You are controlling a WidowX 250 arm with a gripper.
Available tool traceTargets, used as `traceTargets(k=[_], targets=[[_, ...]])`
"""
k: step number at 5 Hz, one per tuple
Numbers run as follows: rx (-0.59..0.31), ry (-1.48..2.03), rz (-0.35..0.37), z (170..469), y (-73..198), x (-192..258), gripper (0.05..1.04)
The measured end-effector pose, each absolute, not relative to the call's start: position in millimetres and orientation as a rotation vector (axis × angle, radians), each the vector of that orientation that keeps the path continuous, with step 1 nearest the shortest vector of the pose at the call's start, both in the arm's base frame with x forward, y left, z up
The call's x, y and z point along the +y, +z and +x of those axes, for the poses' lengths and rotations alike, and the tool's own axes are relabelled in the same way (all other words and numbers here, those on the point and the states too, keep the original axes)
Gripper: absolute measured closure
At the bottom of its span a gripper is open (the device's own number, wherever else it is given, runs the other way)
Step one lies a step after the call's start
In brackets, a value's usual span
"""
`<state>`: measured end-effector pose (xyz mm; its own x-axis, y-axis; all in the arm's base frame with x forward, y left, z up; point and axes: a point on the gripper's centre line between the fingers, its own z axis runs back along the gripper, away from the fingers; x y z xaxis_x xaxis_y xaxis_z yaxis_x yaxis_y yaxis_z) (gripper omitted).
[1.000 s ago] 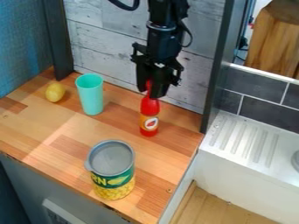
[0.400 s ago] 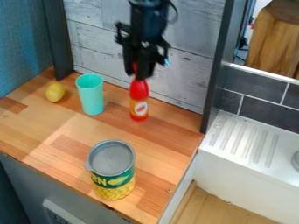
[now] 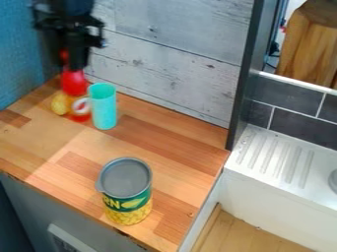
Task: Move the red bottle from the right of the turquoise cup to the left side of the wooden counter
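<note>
Red plastic, one bottle [image 3: 74,83]: orange-yellow label low on the body, round white mark upon it, in the far left part of the counter [image 3: 168,140], by the back corner. Held nearly upright; whether its base touches the wood cannot be told.

Black, one gripper [image 3: 71,65]: upper left, pointing down, jaws closed about the narrow top of the bottle, red showing between them.

Yellow, one lemon [image 3: 59,104]: at the bottle's left in the view, partly covered by it; contact between the two cannot be told.

Turquoise, one cup [image 3: 104,106]: upright, open at the top, immediately right of the bottle in the view; touching or just apart, not clear.

Metal, one corn can [image 3: 125,192]: upright near the front edge, well apart from the others; grey top, green and yellow label with kernels pictured.

Surroundings: counter of wood blocks in mixed browns; pale grey plank panel [image 3: 178,69] behind; blue wall [image 3: 16,59] at left; dark post [image 3: 247,93] at the panel's right; beyond it, dark grey tiles [image 3: 299,120] above a white ribbed drainboard [image 3: 280,157].
</note>
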<state>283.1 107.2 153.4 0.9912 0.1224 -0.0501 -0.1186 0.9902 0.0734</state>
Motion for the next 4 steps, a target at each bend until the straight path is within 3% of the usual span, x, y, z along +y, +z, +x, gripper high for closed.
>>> traceTargets(k=[1,2,3,4], targets=[[0.096,0.254,0.098,257,150,153,0.741],[0.105,0.286,0.111,251,128,188,0.741],[0.122,0.293,0.127,254,106,202,0.741],[0.165,0.291,0.100,254,90,208,0.741]])
